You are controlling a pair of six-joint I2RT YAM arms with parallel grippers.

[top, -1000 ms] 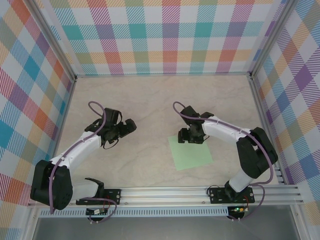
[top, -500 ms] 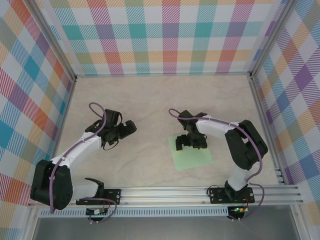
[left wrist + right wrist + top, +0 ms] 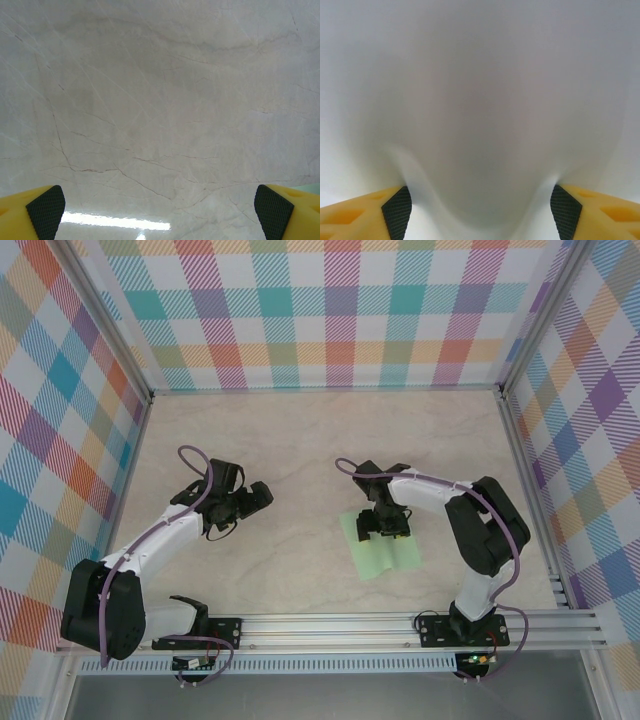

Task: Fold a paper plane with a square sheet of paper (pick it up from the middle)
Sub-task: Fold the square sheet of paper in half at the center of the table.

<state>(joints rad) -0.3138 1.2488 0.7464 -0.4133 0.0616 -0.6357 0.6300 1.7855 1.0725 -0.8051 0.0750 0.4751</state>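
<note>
The square sheet of paper [image 3: 386,554], pale mint green, lies on the marble table right of centre and looks bunched and narrowed. My right gripper [image 3: 383,527] points down onto its upper middle. In the right wrist view the paper [image 3: 480,100] humps up between the jaws of the right gripper [image 3: 481,212], and both black pads [image 3: 399,210] touch the hump's sides. The jaws still stand wide apart. My left gripper [image 3: 262,493] hovers open over bare table to the left, its fingertips far apart around nothing in the left wrist view [image 3: 160,210].
The marble tabletop [image 3: 300,440] is walled by plaid panels at the back and sides. An aluminium rail [image 3: 330,625] with both arm bases runs along the near edge. A bright light reflection [image 3: 115,221] lies on the table under the left gripper.
The right gripper came down from the sheet's far edge onto its middle and drew its jaws inward. The flat square has buckled into a narrower, humped shape. The left arm has not moved.
</note>
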